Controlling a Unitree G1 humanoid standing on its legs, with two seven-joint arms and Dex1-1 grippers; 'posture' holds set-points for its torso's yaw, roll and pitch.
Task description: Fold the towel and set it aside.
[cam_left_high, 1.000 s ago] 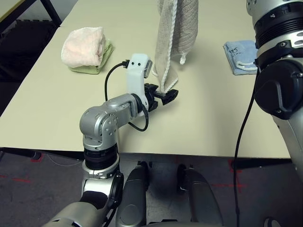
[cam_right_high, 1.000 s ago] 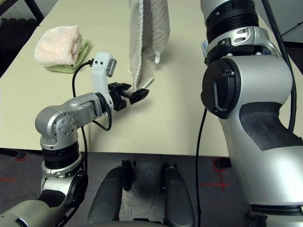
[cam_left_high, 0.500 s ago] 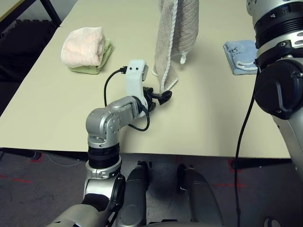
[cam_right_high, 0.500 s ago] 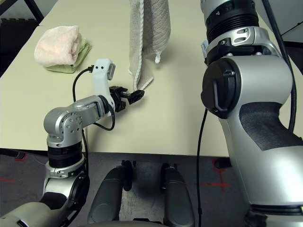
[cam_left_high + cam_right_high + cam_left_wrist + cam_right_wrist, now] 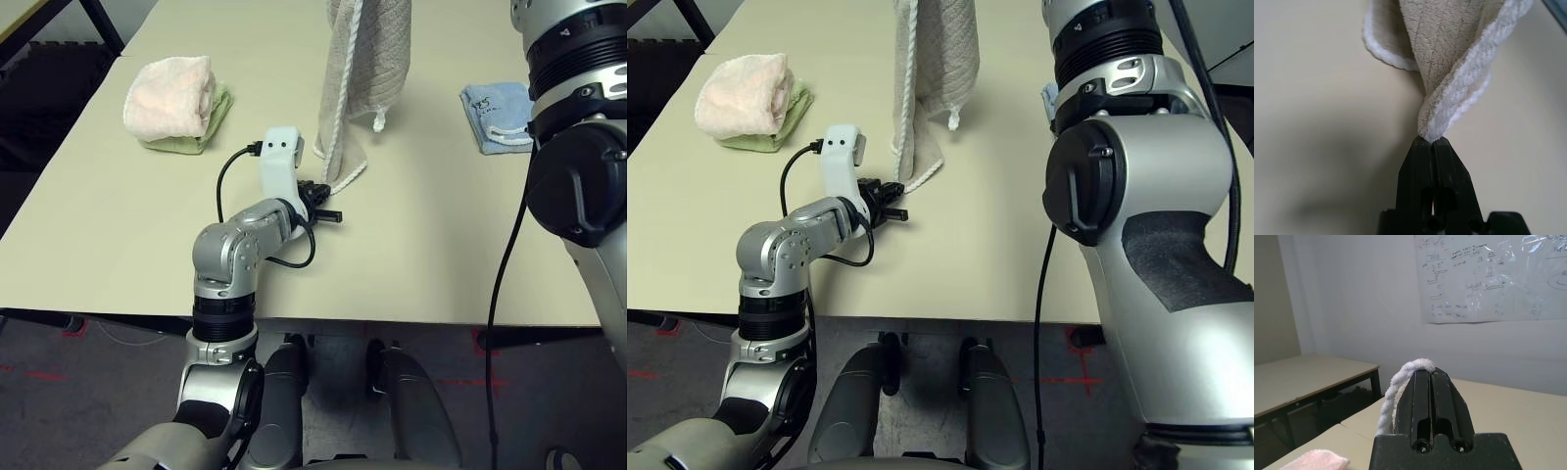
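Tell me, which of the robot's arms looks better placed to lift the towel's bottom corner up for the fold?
Probably the left. Its fingers are shut on the low corner of the beige terry towel with white edging, just above the cream table. The right fingers pinch the towel's top edge high up.

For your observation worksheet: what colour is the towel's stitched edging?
White, clearest on the towel in the left wrist view.

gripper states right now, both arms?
Left gripper: shut on the bottom corner of the towel.
Right gripper: shut on the towel's white-edged top, holding it up.
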